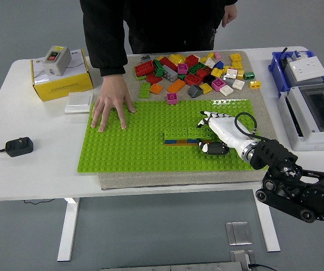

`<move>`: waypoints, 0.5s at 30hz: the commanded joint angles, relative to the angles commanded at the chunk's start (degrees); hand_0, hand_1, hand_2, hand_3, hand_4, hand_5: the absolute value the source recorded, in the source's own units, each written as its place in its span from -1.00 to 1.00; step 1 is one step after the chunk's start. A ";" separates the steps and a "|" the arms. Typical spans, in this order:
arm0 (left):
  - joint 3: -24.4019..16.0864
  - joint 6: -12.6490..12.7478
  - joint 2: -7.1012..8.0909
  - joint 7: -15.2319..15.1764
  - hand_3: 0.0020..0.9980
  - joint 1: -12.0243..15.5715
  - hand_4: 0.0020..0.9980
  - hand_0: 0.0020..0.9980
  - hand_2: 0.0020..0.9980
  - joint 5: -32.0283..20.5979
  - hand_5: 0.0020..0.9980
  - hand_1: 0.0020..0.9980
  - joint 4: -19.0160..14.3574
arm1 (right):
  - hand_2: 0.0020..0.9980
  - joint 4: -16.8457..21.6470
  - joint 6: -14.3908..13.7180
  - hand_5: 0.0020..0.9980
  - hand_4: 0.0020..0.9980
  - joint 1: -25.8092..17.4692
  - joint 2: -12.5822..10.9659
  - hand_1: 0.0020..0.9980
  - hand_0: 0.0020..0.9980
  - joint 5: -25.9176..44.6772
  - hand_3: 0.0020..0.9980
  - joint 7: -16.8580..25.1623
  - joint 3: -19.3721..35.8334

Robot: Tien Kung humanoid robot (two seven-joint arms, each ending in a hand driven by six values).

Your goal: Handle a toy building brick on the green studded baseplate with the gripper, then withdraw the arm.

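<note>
While the baseplate [145, 144] is pressed flat at its far left corner by a person's hand [111, 109], the right hand [209, 134] is laid on its right part. The white fingers [208, 118] are curled over the right end of a low brick row [181, 136], thumb at the near side; whether a brick is truly gripped cannot be told. Loose bricks [193, 71] are heaped beyond the baseplate on the counter [31, 169].
</note>
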 joint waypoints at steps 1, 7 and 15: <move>-0.03 0.00 0.00 0.00 0.23 0.00 -0.62 0.31 0.04 0.00 0.58 0.29 0.00 | 1.00 -0.02 -0.06 -0.16 0.15 -0.01 0.00 0.96 0.88 -0.02 0.31 0.02 0.00; -0.37 -0.02 0.02 -0.02 0.22 0.07 -0.63 0.31 0.03 0.00 0.57 0.29 0.00 | 1.00 -0.03 -0.23 -0.16 0.15 -0.01 0.00 0.96 0.88 -0.04 0.31 0.08 0.00; -0.08 -0.03 0.05 -0.02 0.21 0.09 -0.63 0.31 0.01 0.00 0.57 0.29 0.00 | 1.00 -0.07 -0.14 -0.16 0.15 -0.08 0.02 0.97 0.89 0.01 0.34 -0.03 -0.34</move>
